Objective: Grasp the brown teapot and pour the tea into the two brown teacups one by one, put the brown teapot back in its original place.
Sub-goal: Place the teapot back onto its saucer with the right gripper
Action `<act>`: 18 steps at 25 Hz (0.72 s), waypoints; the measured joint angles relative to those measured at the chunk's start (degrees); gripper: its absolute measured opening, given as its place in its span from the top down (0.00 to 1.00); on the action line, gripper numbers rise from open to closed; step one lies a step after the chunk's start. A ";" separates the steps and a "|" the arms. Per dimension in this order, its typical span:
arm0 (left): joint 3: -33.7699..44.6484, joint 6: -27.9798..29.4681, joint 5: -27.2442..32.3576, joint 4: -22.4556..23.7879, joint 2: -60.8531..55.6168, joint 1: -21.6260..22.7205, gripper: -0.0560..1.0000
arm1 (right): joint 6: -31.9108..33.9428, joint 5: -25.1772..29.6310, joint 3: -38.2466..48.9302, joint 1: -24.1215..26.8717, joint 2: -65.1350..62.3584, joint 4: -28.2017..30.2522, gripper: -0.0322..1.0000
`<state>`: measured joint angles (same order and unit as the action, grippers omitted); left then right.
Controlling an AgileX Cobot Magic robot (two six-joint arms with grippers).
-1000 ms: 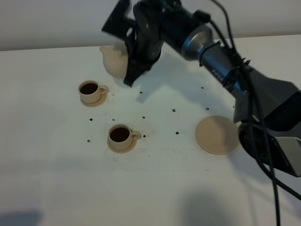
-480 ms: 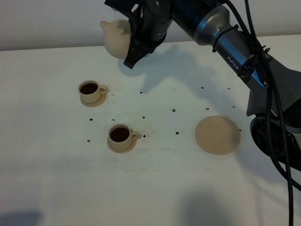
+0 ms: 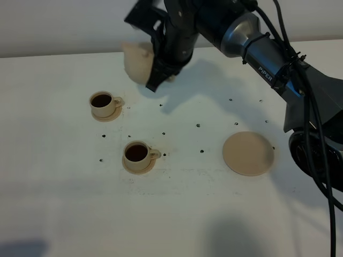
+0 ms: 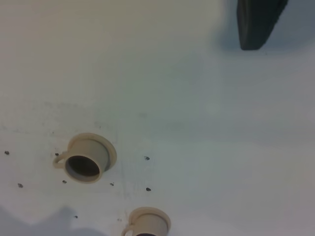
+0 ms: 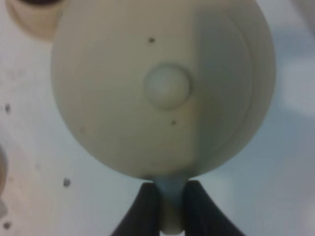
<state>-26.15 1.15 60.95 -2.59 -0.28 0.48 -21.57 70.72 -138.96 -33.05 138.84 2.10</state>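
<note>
My right gripper (image 3: 159, 68) is shut on the loop handle of the brown teapot (image 3: 137, 61) and holds it in the air behind the far teacup; the pot looks blurred. In the right wrist view the teapot (image 5: 162, 88) fills the frame lid-up, with my right gripper (image 5: 170, 209) clamped on its handle. Two brown teacups on small saucers hold dark tea: the far one (image 3: 104, 103) and the near one (image 3: 137, 154). Both also show in the left wrist view, one whole (image 4: 86, 160) and one cut by the frame edge (image 4: 148, 224). The wide round saucer (image 3: 248, 153) lies bare at the right. My left gripper shows only in the left wrist view.
Small dark specks (image 3: 198, 125) dot the white table between the cups and the wide saucer. The right arm (image 3: 268, 59) stretches across the back right. A dark part of my left gripper (image 4: 258, 22) hangs in the left wrist view.
The teapot rose from beside the far cup, then came down a little and shifted right. The cups and the wide saucer have not moved.
</note>
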 joint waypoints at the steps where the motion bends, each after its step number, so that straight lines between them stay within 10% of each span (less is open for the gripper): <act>1: 0.00 0.00 0.00 0.00 0.00 0.00 0.43 | 0.13 0.00 1.13 0.19 -0.19 -0.11 0.86; 18: 0.00 0.00 0.00 0.00 0.00 0.00 0.43 | 5.09 -0.17 29.90 6.92 -19.87 1.58 0.86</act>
<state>-26.15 1.15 60.95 -2.59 -0.28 0.48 -16.48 70.55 -109.06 -26.12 118.96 3.68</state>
